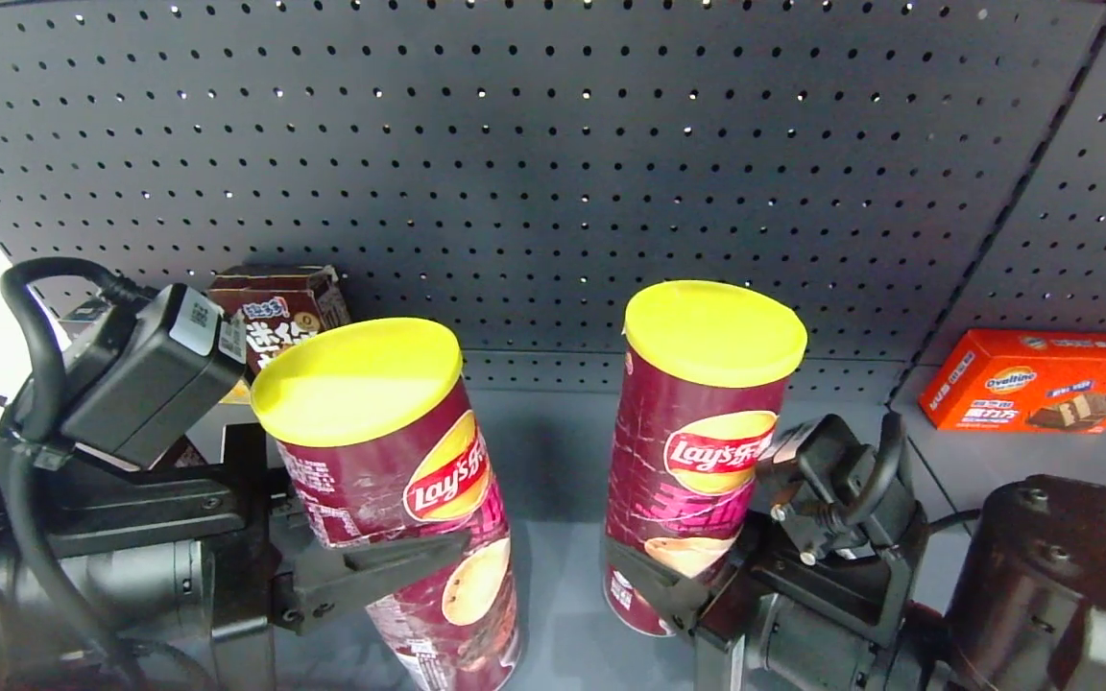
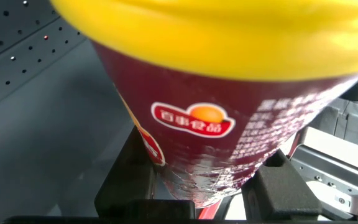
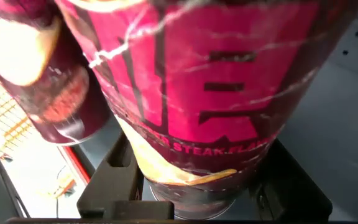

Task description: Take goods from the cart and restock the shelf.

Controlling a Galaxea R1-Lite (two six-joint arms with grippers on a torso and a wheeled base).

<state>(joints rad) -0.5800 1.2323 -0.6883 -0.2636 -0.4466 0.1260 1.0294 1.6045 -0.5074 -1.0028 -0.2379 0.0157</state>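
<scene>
The shelf (image 1: 553, 451) is a flat grey deck backed by dark pegboard (image 1: 553, 144). The left gripper (image 1: 390, 571) has its black fingers clamped on the left can (image 1: 390, 480), a glossy maroon cylinder with a yellow lid, tilted with the lid leaning left. The right gripper (image 1: 654, 585) clasps the right can (image 1: 707, 422) low down, near upright. Bare deck separates the cans. A brown box (image 1: 279, 307) stands behind the left can. An orange box (image 1: 1043, 379) lies well to the right.
</scene>
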